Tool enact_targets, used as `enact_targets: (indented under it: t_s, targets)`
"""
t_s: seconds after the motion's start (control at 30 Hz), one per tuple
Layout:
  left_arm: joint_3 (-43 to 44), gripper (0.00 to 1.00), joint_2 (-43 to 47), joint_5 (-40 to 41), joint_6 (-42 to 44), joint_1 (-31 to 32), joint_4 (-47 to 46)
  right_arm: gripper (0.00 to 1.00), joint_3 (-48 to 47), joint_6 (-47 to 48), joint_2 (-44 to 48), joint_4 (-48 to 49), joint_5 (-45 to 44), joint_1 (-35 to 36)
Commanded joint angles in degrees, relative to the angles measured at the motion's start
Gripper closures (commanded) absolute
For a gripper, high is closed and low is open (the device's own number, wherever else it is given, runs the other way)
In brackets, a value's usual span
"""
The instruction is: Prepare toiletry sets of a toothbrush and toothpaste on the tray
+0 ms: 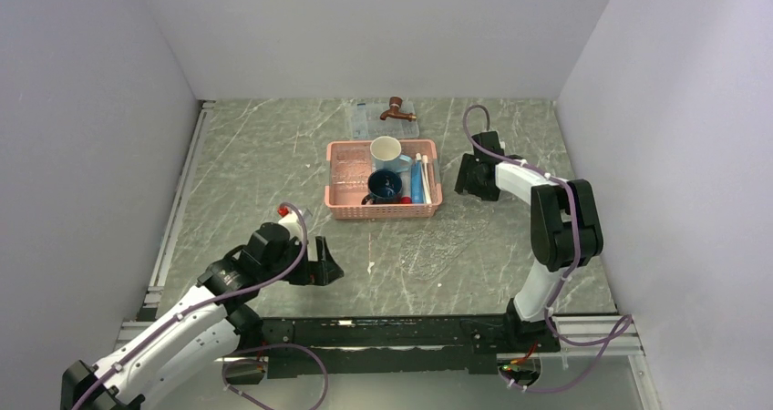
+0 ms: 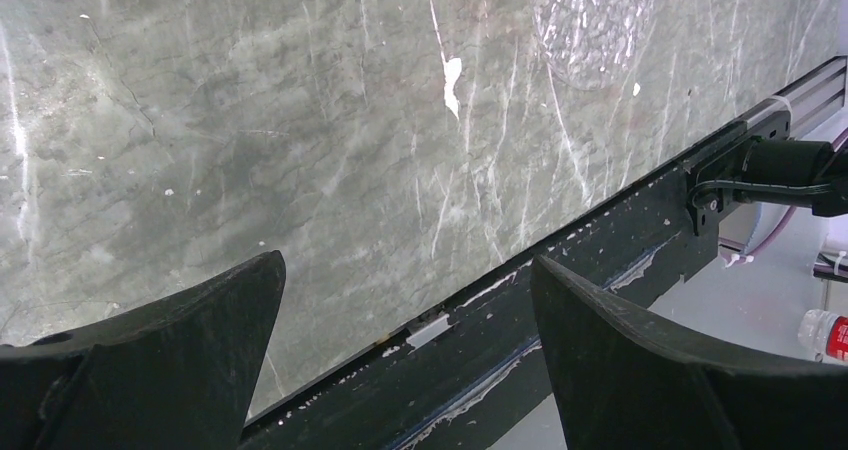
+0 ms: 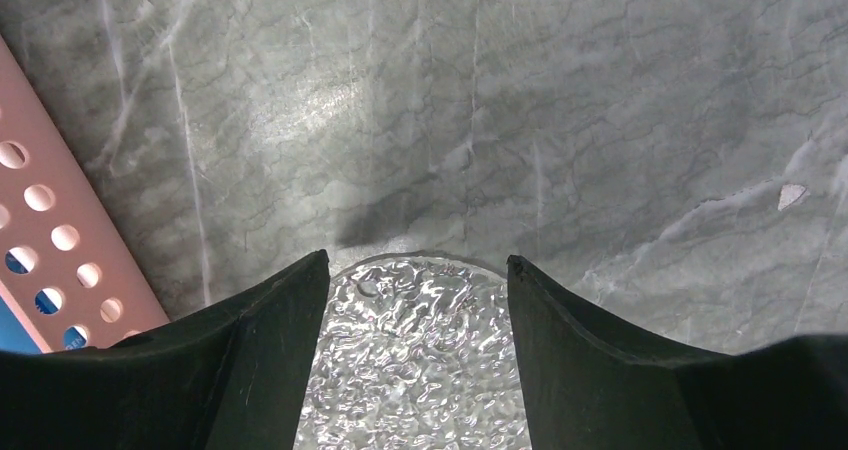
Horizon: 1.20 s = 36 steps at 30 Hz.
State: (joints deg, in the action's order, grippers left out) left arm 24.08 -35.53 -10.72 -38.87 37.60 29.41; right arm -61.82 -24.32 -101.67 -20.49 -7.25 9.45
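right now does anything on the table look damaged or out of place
A white fleck, chip or scrap, lies on the table ahead of the left gripper. The black front rail has scuffed, flaking paint. Nothing looks spilled.

My table [image 1: 255, 164] is grey-green marble, streaked with white veins. The basket [image 1: 339, 211] is salmon pink, pierced with rows of round holes. In it I see the toothpaste [image 1: 416, 186] bright blue, the toothbrush [image 1: 425, 177] pale, a mug [image 1: 386, 188] navy. The tray [image 3: 415, 360] is clear with a rippled, hammered pattern. The tap [image 1: 396, 110] is coppery brown. The right arm [image 1: 520, 175] is white and black, its cable [image 1: 467, 126] purple.
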Motion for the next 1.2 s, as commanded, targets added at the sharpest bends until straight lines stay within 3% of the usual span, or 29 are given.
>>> enact_targets:
  t_s: [0.0,0.63,1.17]
  targets:
    - [0.62,0.01,1.65,-0.42,-0.22,0.15,-0.75,0.32,-1.19,-0.94,-0.15,1.50,-1.28,-0.16]
    - [1.24,0.01,3.46,-0.50,0.99,0.12,0.08,0.30,10.60,-6.92,8.42,1.02,-3.79,3.12]
    - [0.98,0.01,4.19,-1.30,0.67,0.14,-0.33,0.30,23.11,-19.96,23.51,1.08,-5.88,11.06]
